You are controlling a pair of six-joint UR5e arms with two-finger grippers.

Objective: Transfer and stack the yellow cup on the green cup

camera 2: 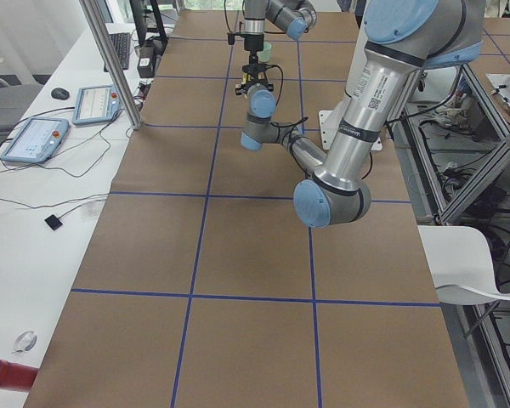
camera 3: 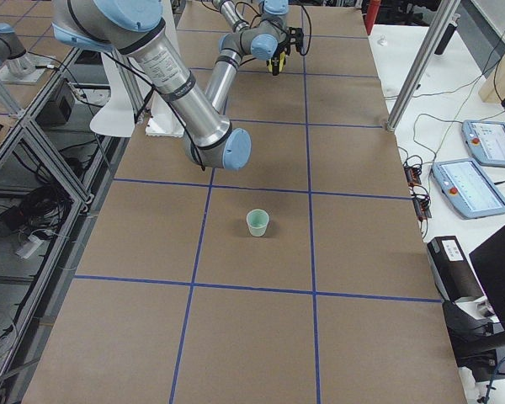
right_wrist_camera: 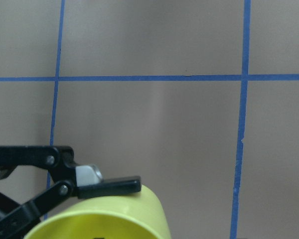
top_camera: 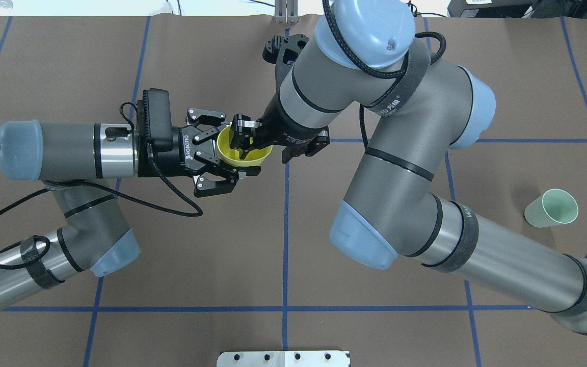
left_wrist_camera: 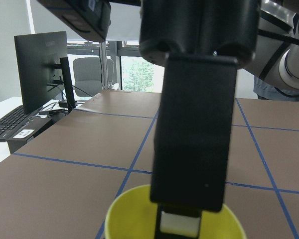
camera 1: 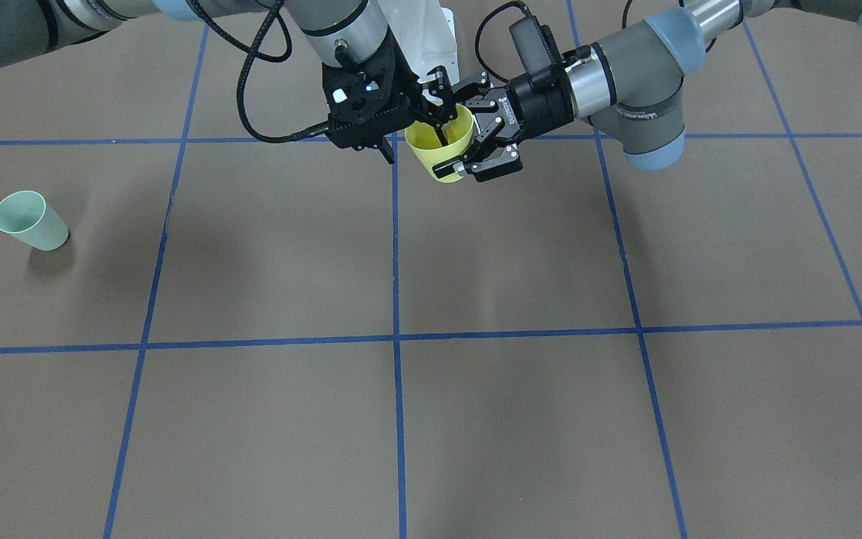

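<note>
The yellow cup [camera 1: 442, 153] is held above the table near the robot's base, rim up and slightly tilted. My left gripper [camera 1: 467, 127] reaches in level, its fingers against the cup's two sides, shut on it. One of its fingertips [right_wrist_camera: 112, 185] touches the cup [right_wrist_camera: 114, 219] in the right wrist view. My right gripper [camera 1: 414, 146] comes from above, open, straddling the cup's wall. One finger [left_wrist_camera: 192, 149] hangs inside the cup [left_wrist_camera: 129, 219]. From overhead the cup [top_camera: 232, 153] sits between both grippers. The green cup [camera 1: 31, 221] stands upright alone, far on my right [top_camera: 551, 208].
Brown table cover with blue grid lines [camera 1: 396, 340]. A white base plate [top_camera: 283, 358] lies at the robot's edge. An aluminium post [camera 2: 110, 59] and a side desk with tablets [camera 2: 38, 136] stand beyond the table's far edge. A red object [camera 2: 0, 374] lies there too.
</note>
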